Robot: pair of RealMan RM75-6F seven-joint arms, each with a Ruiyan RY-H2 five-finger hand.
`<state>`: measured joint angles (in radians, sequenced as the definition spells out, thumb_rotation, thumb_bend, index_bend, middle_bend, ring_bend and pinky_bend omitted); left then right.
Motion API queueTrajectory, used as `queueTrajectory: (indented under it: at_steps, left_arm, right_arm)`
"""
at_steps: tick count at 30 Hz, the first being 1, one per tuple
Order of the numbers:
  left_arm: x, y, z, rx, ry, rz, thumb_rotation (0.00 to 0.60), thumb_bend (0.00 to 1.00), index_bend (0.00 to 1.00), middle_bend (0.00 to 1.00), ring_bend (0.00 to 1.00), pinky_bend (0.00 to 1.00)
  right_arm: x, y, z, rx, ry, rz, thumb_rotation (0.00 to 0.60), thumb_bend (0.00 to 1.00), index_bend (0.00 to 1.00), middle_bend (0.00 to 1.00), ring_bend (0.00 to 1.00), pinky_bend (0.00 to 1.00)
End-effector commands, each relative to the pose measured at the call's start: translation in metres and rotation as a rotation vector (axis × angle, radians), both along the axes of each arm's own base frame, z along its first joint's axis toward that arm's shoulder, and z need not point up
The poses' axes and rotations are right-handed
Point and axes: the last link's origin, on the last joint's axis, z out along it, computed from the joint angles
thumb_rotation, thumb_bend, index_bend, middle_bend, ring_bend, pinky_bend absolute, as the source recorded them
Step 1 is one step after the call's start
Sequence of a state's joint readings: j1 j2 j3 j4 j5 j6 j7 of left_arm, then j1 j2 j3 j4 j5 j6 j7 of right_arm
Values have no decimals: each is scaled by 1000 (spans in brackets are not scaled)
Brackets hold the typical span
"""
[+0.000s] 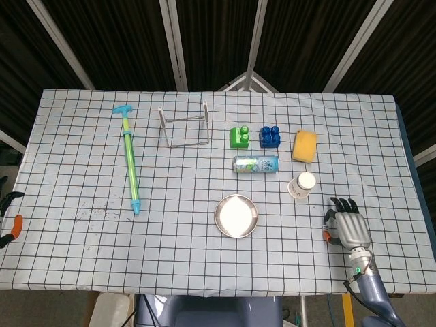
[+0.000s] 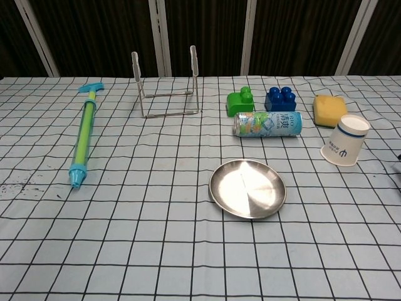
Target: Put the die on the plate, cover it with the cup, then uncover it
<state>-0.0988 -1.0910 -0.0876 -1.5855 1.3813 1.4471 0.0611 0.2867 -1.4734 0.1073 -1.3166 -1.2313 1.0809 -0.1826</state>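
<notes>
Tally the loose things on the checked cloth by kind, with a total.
Toy bricks: 2, green brick and blue brick
Cans: 1, drink can
Cups: 1, paper cup
Plates: 1, metal plate
Sponges: 1, yellow sponge
Wire racks: 1, wire rack
Water pumps: 1, toy pump
Total: 8

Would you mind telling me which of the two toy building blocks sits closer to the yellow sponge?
The blue block sits closer: it is between the green block and the yellow sponge, behind the lying can.
</notes>
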Motion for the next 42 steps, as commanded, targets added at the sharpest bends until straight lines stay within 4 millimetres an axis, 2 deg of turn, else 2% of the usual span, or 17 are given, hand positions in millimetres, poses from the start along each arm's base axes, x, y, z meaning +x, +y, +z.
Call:
queueTrajectory:
  at_steps: [1,25,42]
  left_arm:
    - [0,0,0,1,1,0,600,675,259,0,0,95]
    - [0,0,-1,-1,7,2,600,674,259,0,0,95]
    - [1,0,-2,-3,11,2,600,674,261,0,0,95]
  right_arm:
    - [-1,0,0,1,0,-3,600,313,484,137,92,0]
    - [-3,-1,-4,14,-2,-7,600,335,514,139,93,0]
    - [-1,-2,-2,-2,-6,8,600,422,594,175,118,0]
